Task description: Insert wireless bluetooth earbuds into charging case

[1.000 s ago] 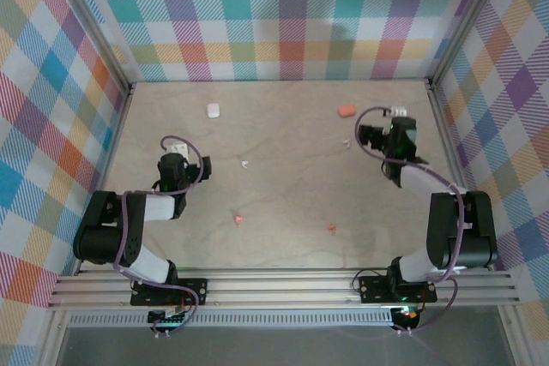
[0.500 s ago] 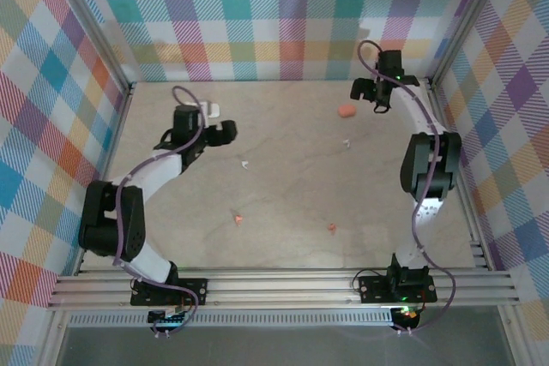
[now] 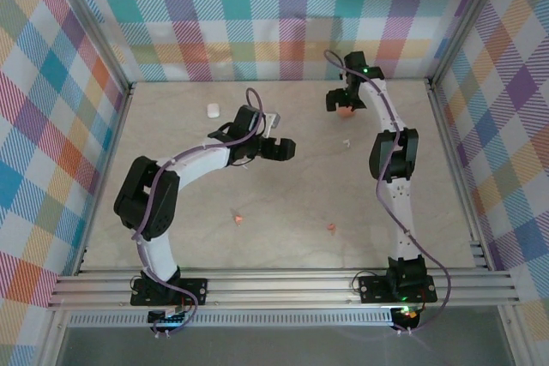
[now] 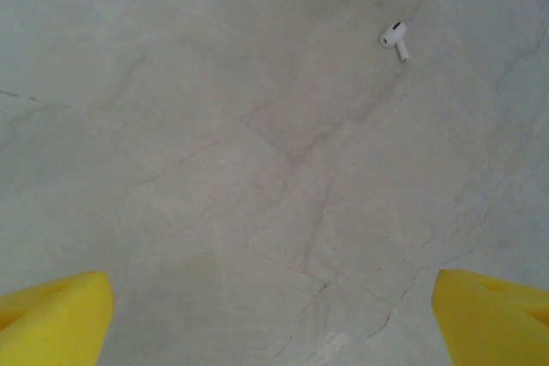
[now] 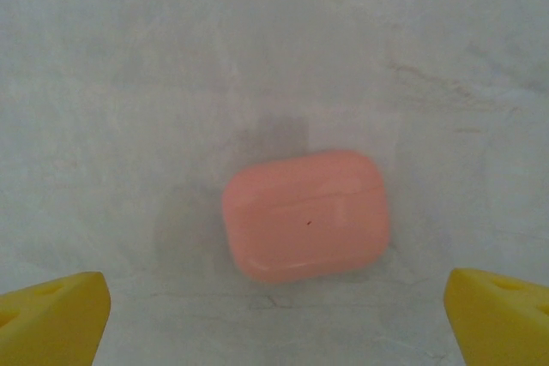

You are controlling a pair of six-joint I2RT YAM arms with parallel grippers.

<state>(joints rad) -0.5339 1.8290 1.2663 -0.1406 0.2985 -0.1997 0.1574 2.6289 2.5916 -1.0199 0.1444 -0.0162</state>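
White earbud (image 4: 395, 39) lies upper right in the left wrist view, on bare worktop (image 4: 214, 126). In the top view we've got a pink earbud (image 3: 238, 219) and a second pink earbud (image 3: 331, 228) low-centre. Pink case (image 5: 304, 214) sits mid-frame, w/ the right end effector (image 5: 274, 319) spread wide, not touching it. Left end effector (image 4: 274, 319) is wide apart too, nothing held.

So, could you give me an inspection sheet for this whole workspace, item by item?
Surface: pale, veined table.
Job's things: pink case, shut; white case; two white earbuds; two pink earbuds; all lying loose on the table.
Clutter: nothing seen.
Hands: left hand open, empty; right hand open, above the pink case.
Cables: purple cable looped along each arm.
Surroundings: checked walls; metal rail at the near edge.
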